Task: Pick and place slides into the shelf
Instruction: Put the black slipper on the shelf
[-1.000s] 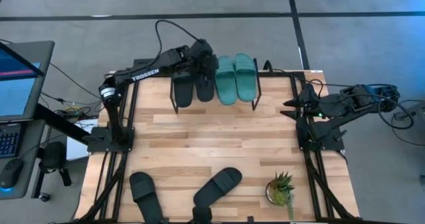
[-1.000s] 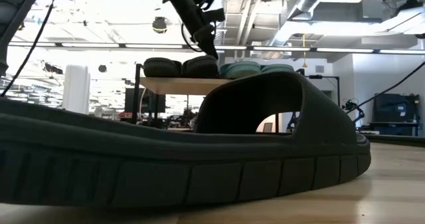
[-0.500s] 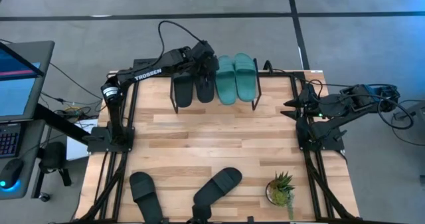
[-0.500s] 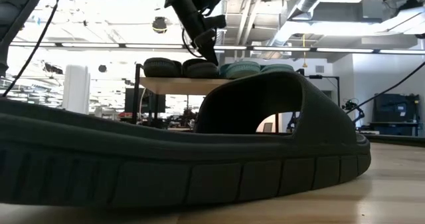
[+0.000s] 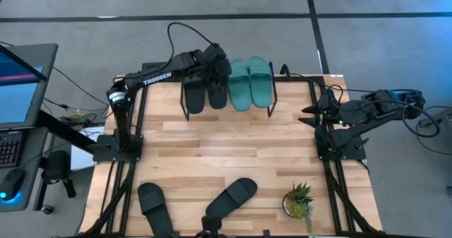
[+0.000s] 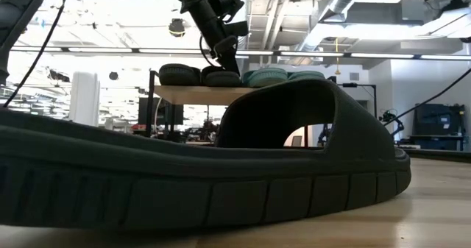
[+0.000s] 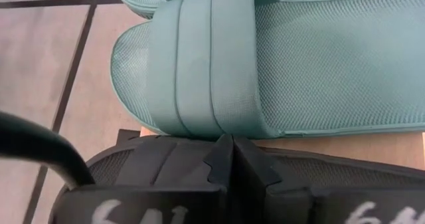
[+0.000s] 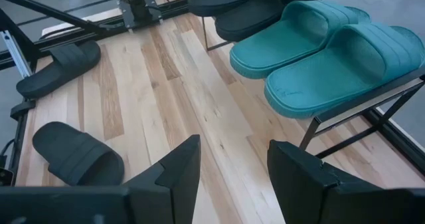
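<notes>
- The left gripper's [image 7: 232, 159] fingers were pressed together, tips meeting in a point just above the strap of a black slide [image 7: 166, 167] on the shelf [image 5: 229, 95], gripping nothing.
- That gripper [image 5: 216, 63] hovered over the far end of the shelf (the low view showed it [image 6: 224, 53] angled down toward the dark pair).
- Beside the black slide lay a teal slide [image 7: 265, 71], with a sliver of the shelf's light wood board between them.
- From above, the shelf carried four slides side by side: two black [image 5: 205, 93] on its left part and two teal [image 5: 250, 82] on its right part.
- The right gripper's [image 8: 232, 161] fingers stood apart, empty, pointing across the desk [image 5: 226, 153] toward the shelf; the right gripper [image 5: 314, 111] waited at the desk's right edge.
- Two more black slides lay on the near part of the desk, one [image 5: 154, 206] near the left corner and one [image 5: 232, 198] tilted near the middle.
- A small potted plant [image 5: 299, 200] stood near the right front corner, well apart from the shelf.
</notes>
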Robot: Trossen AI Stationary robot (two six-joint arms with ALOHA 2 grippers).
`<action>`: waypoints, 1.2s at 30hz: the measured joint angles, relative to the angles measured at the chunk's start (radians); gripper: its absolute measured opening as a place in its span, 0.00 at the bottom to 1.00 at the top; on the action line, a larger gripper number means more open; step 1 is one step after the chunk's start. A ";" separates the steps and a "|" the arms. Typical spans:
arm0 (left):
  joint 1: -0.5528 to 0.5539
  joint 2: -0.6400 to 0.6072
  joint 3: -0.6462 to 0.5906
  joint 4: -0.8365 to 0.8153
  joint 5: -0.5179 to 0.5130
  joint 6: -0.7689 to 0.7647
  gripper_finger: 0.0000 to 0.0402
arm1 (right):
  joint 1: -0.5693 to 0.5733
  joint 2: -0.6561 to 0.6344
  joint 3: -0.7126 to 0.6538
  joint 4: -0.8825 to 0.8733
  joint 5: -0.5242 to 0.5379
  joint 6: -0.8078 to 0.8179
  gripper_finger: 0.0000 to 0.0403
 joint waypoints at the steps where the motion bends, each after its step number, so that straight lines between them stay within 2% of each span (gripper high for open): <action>1: 0.001 0.000 0.000 0.001 0.000 0.000 0.00 | 0.000 0.000 0.000 0.000 0.000 0.000 0.40; 10: 0.015 0.034 0.001 -0.010 0.034 -0.015 0.00 | 0.000 0.000 0.000 0.000 0.000 0.000 0.40; 16: -0.001 0.033 0.000 0.045 0.016 -0.013 0.00 | 0.000 0.000 0.000 -0.009 0.000 0.007 0.40; 24: 0.007 0.031 0.100 -0.024 -0.031 0.040 0.00 | 0.000 0.000 0.000 -0.029 0.000 0.023 0.40; 36: 0.000 0.030 0.184 -0.075 -0.067 0.043 0.00 | 0.000 0.000 0.000 -0.059 0.000 0.024 0.40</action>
